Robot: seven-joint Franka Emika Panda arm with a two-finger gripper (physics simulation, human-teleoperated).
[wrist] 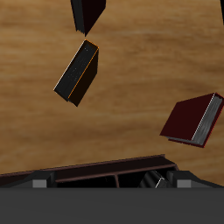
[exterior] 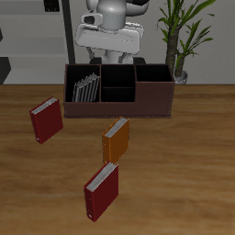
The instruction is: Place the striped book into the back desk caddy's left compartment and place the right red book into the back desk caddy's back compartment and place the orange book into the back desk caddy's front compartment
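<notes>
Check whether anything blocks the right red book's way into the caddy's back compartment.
Nothing visible does. The right red book lies on open table before the caddy; the orange book lies apart, and the back compartment looks empty.

So the white arm (exterior: 112, 27) sits folded up at the back, wrist section hanging roughly level, nothing carried as far as I can see. The gripper fingers are visible at the bottom of the wrist view, spread wide, so the jaws stand open.
</notes>
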